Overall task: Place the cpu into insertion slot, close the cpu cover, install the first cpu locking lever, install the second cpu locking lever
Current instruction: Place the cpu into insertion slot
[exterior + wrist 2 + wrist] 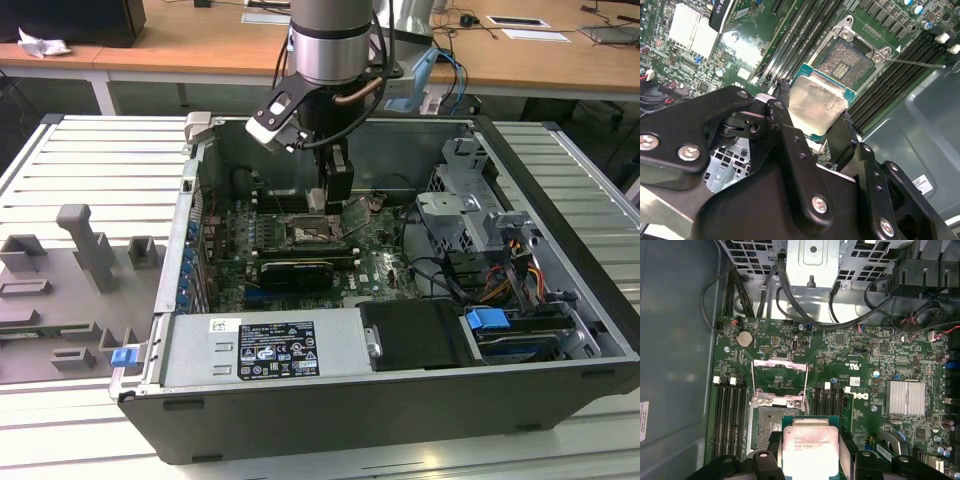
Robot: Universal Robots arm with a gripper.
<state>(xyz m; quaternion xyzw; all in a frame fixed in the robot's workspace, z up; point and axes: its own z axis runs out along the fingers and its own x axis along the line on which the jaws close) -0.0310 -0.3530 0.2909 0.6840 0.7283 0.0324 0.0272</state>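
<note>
My gripper [322, 203] hangs inside the open computer case, shut on the cpu [810, 447], a flat square chip with a pale metal top on a green base. In the second wrist view the cpu [817, 105] sits between the two black fingers [782, 125], level and just off to one side of the insertion slot [847, 60]. The insertion slot [765, 425] lies bare, its dark recessed centre showing. The cpu cover [779, 364] stands flipped up at the slot's edge. A thin metal locking lever [915, 62] sticks out loose beside the slot.
Black memory slots [730, 410] flank the socket on both sides. A long black graphics card [295, 270] lies nearer the case front, with a power supply [265, 350] below it. A metal drive cage [470, 215] and cables fill the exterior view's right. Grey fixtures [85, 250] stand outside the case.
</note>
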